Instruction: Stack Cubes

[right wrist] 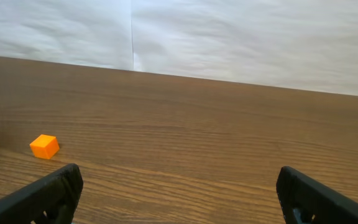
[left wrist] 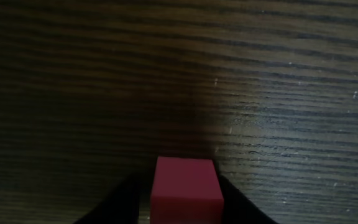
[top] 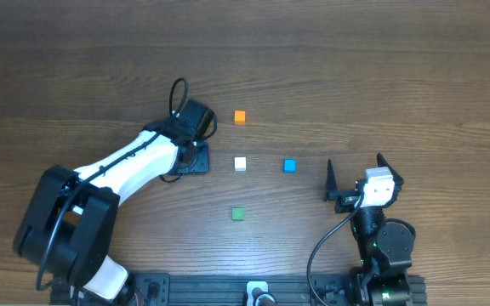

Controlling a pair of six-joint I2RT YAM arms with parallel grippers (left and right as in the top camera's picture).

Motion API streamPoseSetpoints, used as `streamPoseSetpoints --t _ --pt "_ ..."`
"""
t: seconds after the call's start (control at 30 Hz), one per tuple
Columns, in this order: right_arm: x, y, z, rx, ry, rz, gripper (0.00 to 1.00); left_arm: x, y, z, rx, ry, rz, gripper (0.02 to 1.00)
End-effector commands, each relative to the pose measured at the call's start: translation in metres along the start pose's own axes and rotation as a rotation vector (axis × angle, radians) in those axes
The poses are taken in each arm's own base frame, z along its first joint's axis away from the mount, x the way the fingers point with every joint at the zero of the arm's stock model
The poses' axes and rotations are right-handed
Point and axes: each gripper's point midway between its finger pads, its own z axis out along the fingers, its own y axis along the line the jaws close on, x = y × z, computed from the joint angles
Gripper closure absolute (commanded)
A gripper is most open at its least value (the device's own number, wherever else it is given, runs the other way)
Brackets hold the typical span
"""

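"Anything stacked?"

"Nothing yet. The left tool (top: pixel 194 158) is closing on the red cube (left wrist: pixel 186 186) down at the desk (top: pixel 398 68), and the right tool (top: pixel 356 174) gapes. The orange cube (top: pixel 240 116), white cube (top: pixel 241 163), blue cube (top: pixel 290 165) and green cube (top: pixel 237 214) lie apart."

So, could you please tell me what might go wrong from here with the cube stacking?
The red cube seems to sit right at the tips of the left jaws, so it may slip or twist when lifted. The white cube lies on the table close beside them, and a sideways swing could knock it away.
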Motion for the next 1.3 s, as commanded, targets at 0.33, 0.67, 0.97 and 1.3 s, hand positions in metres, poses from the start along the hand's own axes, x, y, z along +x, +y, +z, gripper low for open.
streamPoseSetpoints --t 0.33,0.67,0.97,1.3 --pt "0.003 0.002 0.000 -0.015 0.008 0.000 0.007 -0.006 -0.004 -0.005 0.029 -0.011 -0.002 0.744" --pt "0.003 0.002 0.000 -0.015 0.008 0.000 0.007 -0.006 -0.011 -0.036 0.089 -0.046 -0.049 0.886" --pt "0.003 0.002 0.000 -0.015 0.008 0.000 0.009 -0.003 -0.041 -0.091 0.100 -0.063 -0.127 0.980" --pt "0.003 0.002 0.000 -0.015 0.008 0.000 0.007 -0.010 -0.098 -0.080 0.109 -0.007 -0.117 0.980"
